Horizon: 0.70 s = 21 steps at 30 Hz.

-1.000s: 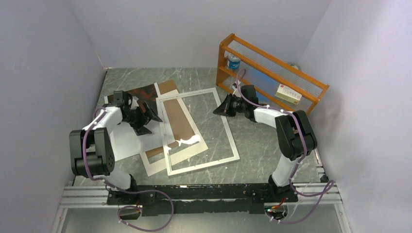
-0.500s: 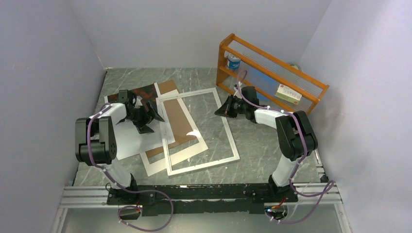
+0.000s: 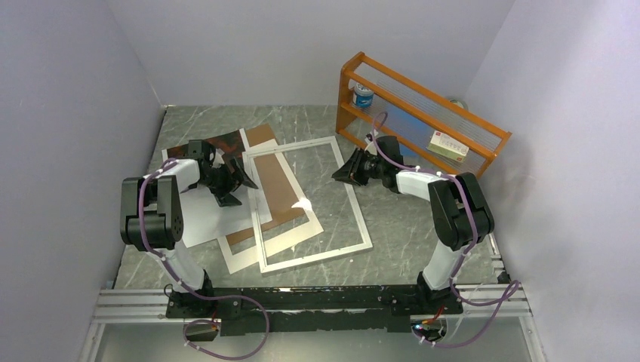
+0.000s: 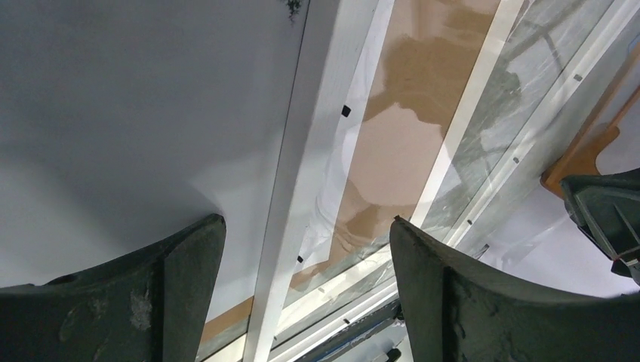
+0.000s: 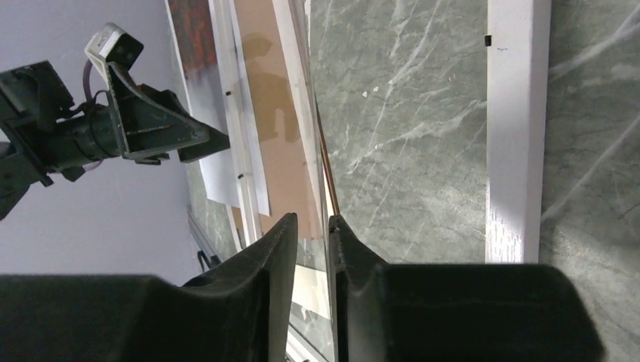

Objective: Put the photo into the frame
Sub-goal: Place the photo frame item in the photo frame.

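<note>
Left arm (image 3: 151, 215) draws its elbow back from the surface's near edge, carrying the wide-open left hand (image 3: 235, 187) slightly rightward across the photo (image 3: 198, 217), closer to the frame (image 3: 356, 204).

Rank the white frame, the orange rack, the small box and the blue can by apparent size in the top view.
Largest: frame and rack, too alike to rank.
Then the box.
Smallest: the can.
</note>
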Motion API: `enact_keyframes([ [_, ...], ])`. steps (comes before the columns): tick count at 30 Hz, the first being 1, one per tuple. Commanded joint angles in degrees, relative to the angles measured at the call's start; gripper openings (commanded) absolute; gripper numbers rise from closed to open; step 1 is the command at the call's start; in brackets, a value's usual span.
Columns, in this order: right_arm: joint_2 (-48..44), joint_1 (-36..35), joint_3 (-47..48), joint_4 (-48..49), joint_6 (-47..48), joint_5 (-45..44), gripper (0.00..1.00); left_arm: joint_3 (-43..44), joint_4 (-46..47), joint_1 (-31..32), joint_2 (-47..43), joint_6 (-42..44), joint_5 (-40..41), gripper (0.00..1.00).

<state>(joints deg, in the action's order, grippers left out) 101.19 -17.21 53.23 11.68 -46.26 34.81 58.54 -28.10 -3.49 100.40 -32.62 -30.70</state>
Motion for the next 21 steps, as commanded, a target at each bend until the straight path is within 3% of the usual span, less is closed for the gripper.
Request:
enact_keyframes([
  [1, -2.36, 0.14, -0.98, 2.69, -0.99, 5.02, 0.32, 1.78, 2.08, 0.29, 0.28, -0.21, -1.67, 0.84],
  [7, -2.89, 0.06, -3.64, 4.69, 0.10, 11.79, 0.37, 0.25, 3.92, 0.37, -0.26, -1.00, -2.59, 0.84],
  [14, -5.20, 0.02, -4.58, 1.98, 0.93, 13.12, 0.01, -1.66, 4.68, 0.31, -2.28, -2.46, -0.54, 0.84],
  [21, -8.63, 0.06, -1.41, 1.75, -6.52, 15.52, 0.00, -6.42, 8.90, 0.36, -8.06, -4.96, 1.68, 0.84],
])
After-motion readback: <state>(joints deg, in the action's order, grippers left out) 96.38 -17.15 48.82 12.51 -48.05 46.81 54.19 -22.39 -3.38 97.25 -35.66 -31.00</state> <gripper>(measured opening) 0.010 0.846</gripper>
